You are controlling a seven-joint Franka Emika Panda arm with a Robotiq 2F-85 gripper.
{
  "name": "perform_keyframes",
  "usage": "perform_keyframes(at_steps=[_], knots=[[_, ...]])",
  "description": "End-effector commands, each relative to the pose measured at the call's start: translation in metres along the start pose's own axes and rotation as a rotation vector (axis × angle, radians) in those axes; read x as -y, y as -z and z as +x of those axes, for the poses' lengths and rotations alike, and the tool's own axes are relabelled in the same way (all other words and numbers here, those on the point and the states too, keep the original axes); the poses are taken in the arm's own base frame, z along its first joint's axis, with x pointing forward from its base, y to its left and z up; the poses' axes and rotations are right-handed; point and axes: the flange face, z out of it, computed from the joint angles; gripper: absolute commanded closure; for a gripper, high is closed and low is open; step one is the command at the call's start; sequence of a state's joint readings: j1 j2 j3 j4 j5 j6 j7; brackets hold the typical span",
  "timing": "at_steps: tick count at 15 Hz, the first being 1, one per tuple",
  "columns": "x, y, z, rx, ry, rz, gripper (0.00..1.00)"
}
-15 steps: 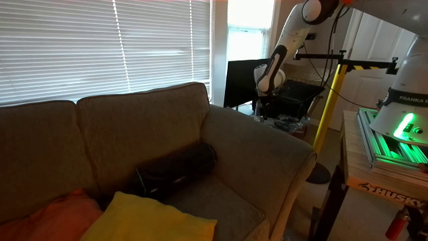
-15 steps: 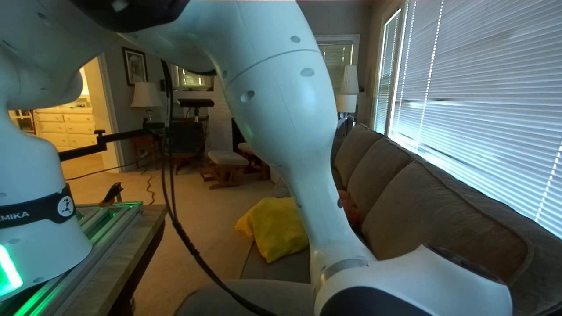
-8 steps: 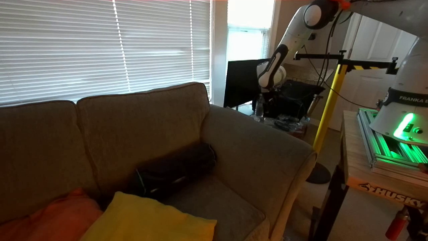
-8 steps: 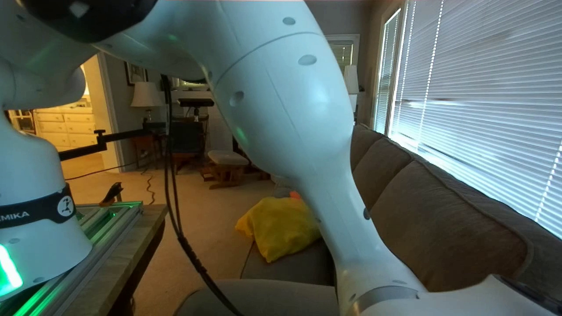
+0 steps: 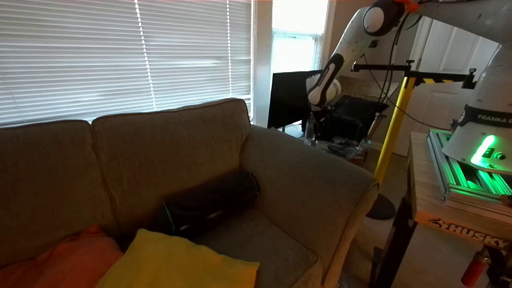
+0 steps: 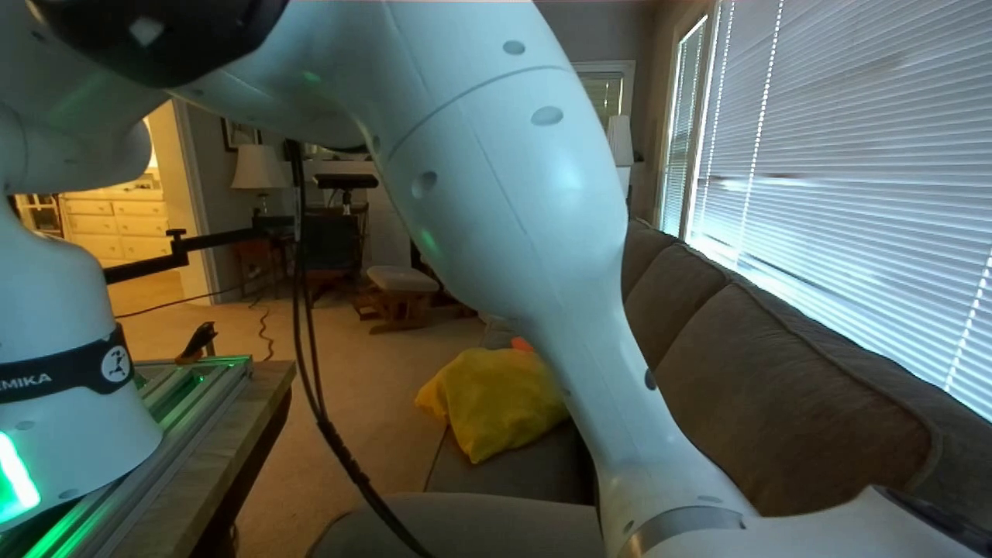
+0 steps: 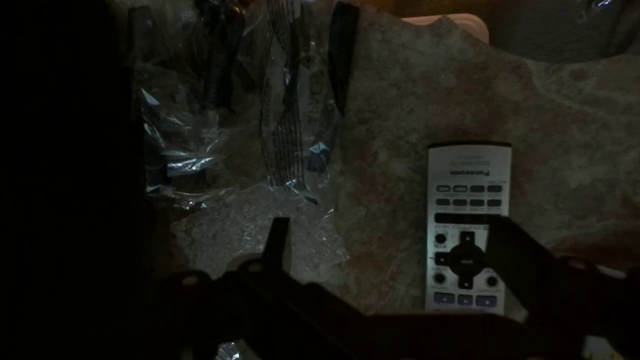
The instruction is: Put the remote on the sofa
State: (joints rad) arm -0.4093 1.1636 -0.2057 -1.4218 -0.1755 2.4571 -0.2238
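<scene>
The remote (image 7: pixel 467 200) lies flat on a mottled tabletop (image 7: pixel 390 125) in the wrist view. Its face is silver with dark buttons, and its lower end is hidden behind the gripper. My gripper (image 7: pixel 387 220) is open and empty above the table. Its right finger overlaps the remote's right side in the picture; its left finger appears over clear plastic wrap. I cannot tell its height. The brownish-grey sofa (image 5: pixel 176 148) (image 6: pixel 775 403) fills much of an exterior view and also shows behind the arm. In the exterior views I cannot make out the remote.
Clear plastic packaging (image 7: pixel 290 125) lies left of the remote. A clear bottle (image 5: pixel 310 127) and a dark screen (image 5: pixel 294 98) stand near the hand. The sofa's padded arm (image 5: pixel 308 168) rises beside that table. A dark bolster (image 5: pixel 212 200), yellow cushion (image 5: pixel 184 260) and orange cushion (image 5: pixel 72 256) lie on the sofa.
In the first half second the arm shifted, its hand moving slightly right and up in an exterior view. Since then it has barely moved. The sofa and its cushions have not moved.
</scene>
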Motion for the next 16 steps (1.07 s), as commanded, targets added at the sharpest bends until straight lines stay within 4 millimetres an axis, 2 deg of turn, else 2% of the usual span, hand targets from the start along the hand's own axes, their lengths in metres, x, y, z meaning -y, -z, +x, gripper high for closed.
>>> perform_keyframes(at_steps=[1, 4, 9, 14, 16], knots=[[0.008, -0.018, 0.021, -0.017, 0.047, 0.012, 0.0], [0.022, -0.031, 0.036, -0.031, 0.092, 0.026, 0.0], [0.039, -0.054, 0.051, -0.012, 0.16, 0.063, 0.0], [0.037, -0.076, 0.053, 0.035, 0.186, 0.092, 0.0], [0.034, -0.071, 0.044, 0.054, 0.202, 0.107, 0.0]])
